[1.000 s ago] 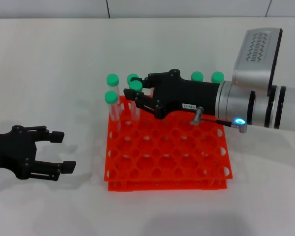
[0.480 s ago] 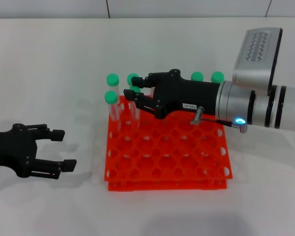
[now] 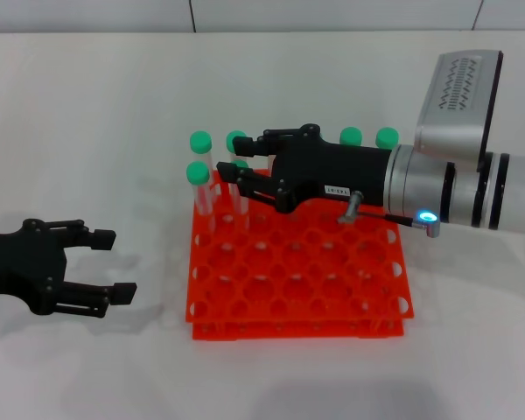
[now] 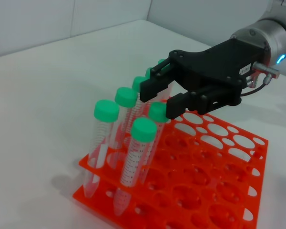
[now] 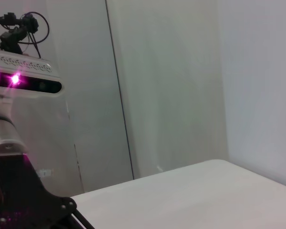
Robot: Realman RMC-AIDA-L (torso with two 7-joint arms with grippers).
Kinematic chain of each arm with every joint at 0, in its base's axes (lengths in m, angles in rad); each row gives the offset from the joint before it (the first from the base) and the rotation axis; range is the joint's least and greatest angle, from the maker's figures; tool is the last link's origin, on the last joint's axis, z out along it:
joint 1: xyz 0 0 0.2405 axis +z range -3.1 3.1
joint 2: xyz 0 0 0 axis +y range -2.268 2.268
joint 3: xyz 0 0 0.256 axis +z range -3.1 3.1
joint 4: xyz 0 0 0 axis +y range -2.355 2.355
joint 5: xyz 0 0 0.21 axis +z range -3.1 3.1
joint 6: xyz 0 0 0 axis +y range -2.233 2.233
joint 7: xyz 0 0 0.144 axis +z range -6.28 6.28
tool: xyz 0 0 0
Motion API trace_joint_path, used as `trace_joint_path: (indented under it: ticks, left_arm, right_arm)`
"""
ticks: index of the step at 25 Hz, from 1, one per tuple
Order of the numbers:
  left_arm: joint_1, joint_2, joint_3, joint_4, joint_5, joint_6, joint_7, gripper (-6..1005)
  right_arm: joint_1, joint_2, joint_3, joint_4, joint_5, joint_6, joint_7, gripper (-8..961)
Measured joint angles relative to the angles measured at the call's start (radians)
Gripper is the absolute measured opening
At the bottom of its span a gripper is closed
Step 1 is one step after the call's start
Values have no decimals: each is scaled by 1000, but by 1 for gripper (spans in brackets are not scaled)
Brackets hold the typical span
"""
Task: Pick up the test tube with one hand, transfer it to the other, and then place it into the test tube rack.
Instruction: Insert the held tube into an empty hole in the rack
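Note:
The orange-red test tube rack (image 3: 297, 289) (image 4: 205, 191) lies mid-table. My right gripper (image 3: 232, 156) (image 4: 158, 97), black with a white label, hovers over the rack's far left corner. Its fingers are spread, and the test tube (image 3: 242, 165) (image 4: 157, 112) stands between them, sunk into a rack hole. Its green cap sits just below the finger line. My left gripper (image 3: 114, 264) rests low at the left, apart from the rack, open and empty. The right wrist view shows part of my left gripper.
Other green-capped tubes stand in the rack's far row and left corner: (image 3: 200, 140), (image 3: 198, 171), (image 3: 351, 136), (image 3: 387, 137), (image 4: 106, 109), (image 4: 144, 130). The rack's near holes are unfilled. White table surrounds the rack.
The tube's green cap has dropped lower between the right gripper's fingers, down into the rack, and the fingers have spread a little. The left gripper has stayed put.

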Motion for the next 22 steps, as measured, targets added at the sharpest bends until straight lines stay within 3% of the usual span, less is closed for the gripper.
trace_joint_path:
  ticks: [3,13,20,22]
  left_arm:
    - [0,1,0,-1,0,0,0,888]
    - [2,2,-17,-2,-8,0,15,888]
    - [4,0,-50,-2,-43,10,23,887]
    - [4,0,-54,-2,-61,11,21,887]
  right_arm:
    - [0,-1,0,-2,0,-4,1,381]
    - [-41,-16,48,-34,-3,-128,9,528]
    - [-150,-32,230,-161,-188,-196,124,569]
    - [-187,-30,298,-200,-257,-224,156,649]
